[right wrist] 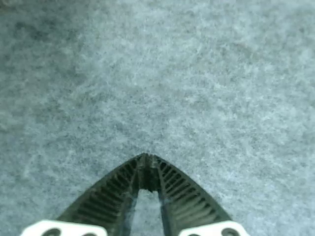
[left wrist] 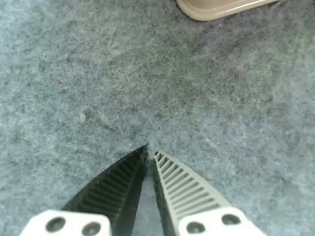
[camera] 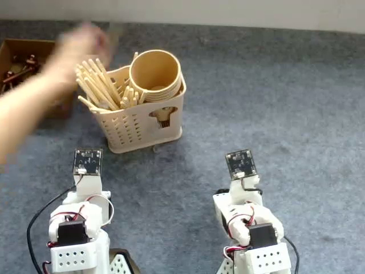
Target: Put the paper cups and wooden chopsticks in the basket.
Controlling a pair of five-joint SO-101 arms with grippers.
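A cream slotted basket (camera: 142, 123) stands on the grey carpet at the middle left, its base edge (left wrist: 221, 7) showing in the left wrist view. A stack of tan paper cups (camera: 155, 74) sits in its right half. Several wooden chopsticks (camera: 102, 88) stand bundled in its left half. A person's hand (camera: 80, 48) is at the chopsticks' tips. My left gripper (left wrist: 149, 151) is shut over bare carpet, near the front, short of the basket. My right gripper (right wrist: 146, 158) is shut too, over bare carpet at the front right.
A brown cardboard box (camera: 23, 63) with small parts sits at the far left, behind the person's forearm (camera: 23, 114). Open grey carpet spreads to the right of the basket and between the two arms.
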